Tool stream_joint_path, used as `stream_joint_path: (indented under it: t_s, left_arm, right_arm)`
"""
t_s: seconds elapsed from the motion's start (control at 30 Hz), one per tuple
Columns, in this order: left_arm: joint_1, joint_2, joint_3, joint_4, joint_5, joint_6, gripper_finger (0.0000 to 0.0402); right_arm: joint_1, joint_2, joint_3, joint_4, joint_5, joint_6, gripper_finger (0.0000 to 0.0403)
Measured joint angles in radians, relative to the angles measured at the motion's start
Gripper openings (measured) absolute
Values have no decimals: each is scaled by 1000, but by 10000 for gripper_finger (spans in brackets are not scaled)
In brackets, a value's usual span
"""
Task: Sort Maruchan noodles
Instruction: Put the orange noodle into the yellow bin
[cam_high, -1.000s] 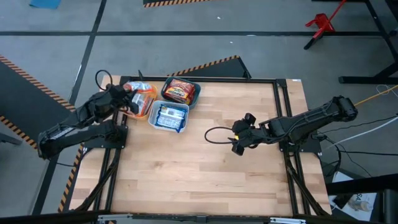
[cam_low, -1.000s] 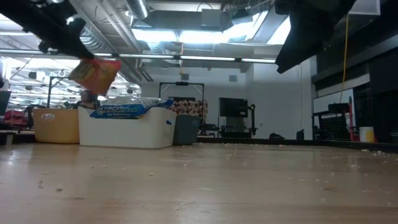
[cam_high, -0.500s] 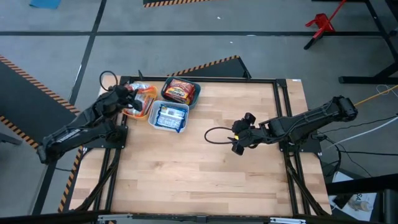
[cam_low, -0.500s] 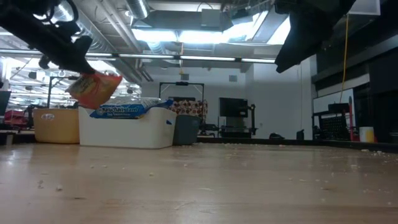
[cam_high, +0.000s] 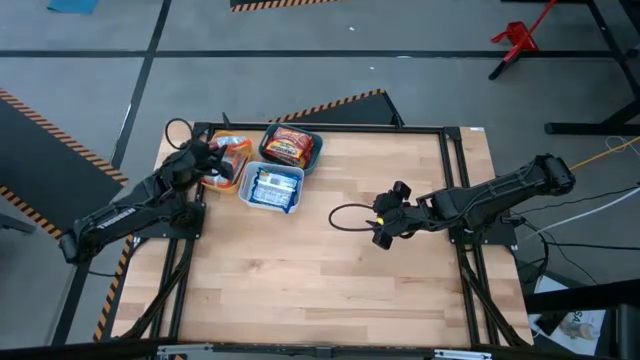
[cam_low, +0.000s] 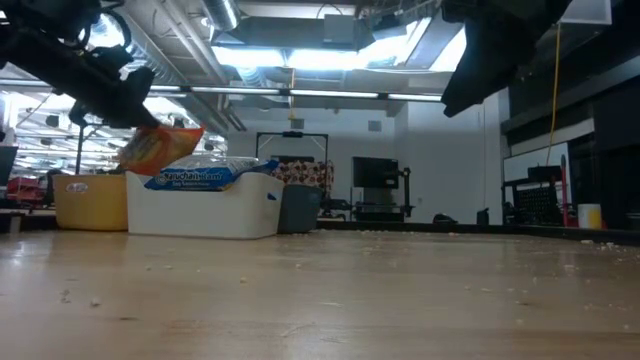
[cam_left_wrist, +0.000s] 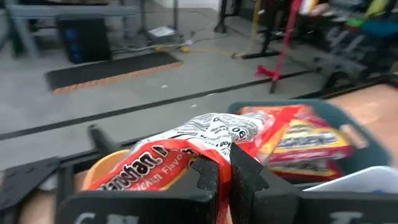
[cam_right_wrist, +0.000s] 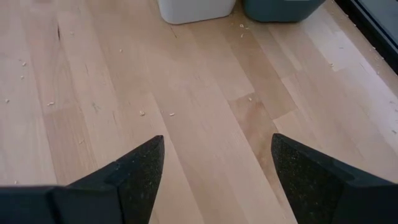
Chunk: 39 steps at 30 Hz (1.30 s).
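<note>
Lowered since a second ago, the left gripper (cam_high: 207, 160) now holds its orange noodle packet (cam_low: 158, 148) just above the yellow bin (cam_low: 90, 201).

Nearest in the low view lies crumb-strewn wooden table (cam_low: 330, 290); behind it the white bin (cam_low: 205, 205) carries a blue packet reading "Maruchan". Only the left wrist view shows the fingers (cam_left_wrist: 208, 180) clenched on the crinkled packet, with red-orange packets in the teal bin (cam_left_wrist: 364, 146) beyond. From above, the right gripper (cam_high: 381, 224) waits mid-table, jaws spread wide and empty.
</note>
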Motion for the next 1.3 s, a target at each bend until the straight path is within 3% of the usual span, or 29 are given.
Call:
stream_joint_path:
  t_s: [0.33,0.5,0.67,1.3]
  left_arm:
    - [23,10,0,34,115,-24,4]
    - [66,11,0,35,226,-50,4]
    - [109,11,0,35,222,-50,4]
    - [264,83,0,42,409,-26,5]
  right_arm:
    - [0,0,0,6,2,-2,282]
    - [0,0,0,6,2,-9,282]
    - [0,0,0,6,2,-9,282]
    - [0,0,0,5,3,-12,282]
